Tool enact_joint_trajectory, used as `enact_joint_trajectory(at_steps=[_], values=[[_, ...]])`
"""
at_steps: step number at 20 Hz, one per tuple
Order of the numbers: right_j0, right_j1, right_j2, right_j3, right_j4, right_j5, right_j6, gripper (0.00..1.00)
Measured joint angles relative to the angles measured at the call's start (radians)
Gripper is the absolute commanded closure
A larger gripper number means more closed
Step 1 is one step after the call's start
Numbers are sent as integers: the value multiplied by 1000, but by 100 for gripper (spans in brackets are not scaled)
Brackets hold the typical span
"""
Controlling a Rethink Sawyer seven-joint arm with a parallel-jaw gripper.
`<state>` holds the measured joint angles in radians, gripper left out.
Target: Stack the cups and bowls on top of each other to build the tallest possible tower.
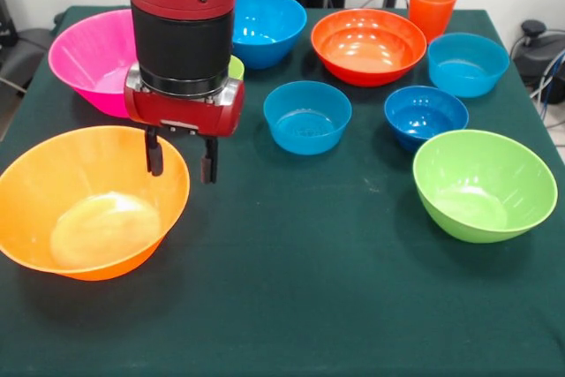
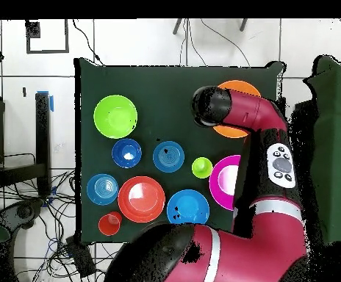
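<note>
The large light-orange bowl (image 1: 88, 205) stands upright at the front left. My gripper (image 1: 182, 158) is open just above its far right rim, with one finger (image 1: 154, 153) over the inside and the other outside. In the overhead view my arm covers most of this bowl (image 2: 239, 133) and hides the gripper. The pink bowl (image 1: 84, 59) stands behind it. The lime green cup (image 1: 237, 68) peeks out beside my arm. The orange cup (image 1: 433, 6) stands at the far right. No bowls are stacked.
Standing apart and upright on the dark green table (image 1: 291, 306) are a medium blue bowl (image 1: 265, 28), a red-orange bowl (image 1: 368, 46), a lime-green bowl (image 1: 484, 184) and small blue bowls (image 1: 307, 116), (image 1: 425, 116), (image 1: 468, 64).
</note>
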<state>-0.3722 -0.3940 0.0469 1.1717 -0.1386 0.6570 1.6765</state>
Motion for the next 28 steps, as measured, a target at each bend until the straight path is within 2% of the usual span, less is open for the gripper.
enact_joint_trajectory(at_steps=[13,28], values=[[-5,2,33,0,0,0,0,0],[-5,51,36,-6,0,0,0,0]])
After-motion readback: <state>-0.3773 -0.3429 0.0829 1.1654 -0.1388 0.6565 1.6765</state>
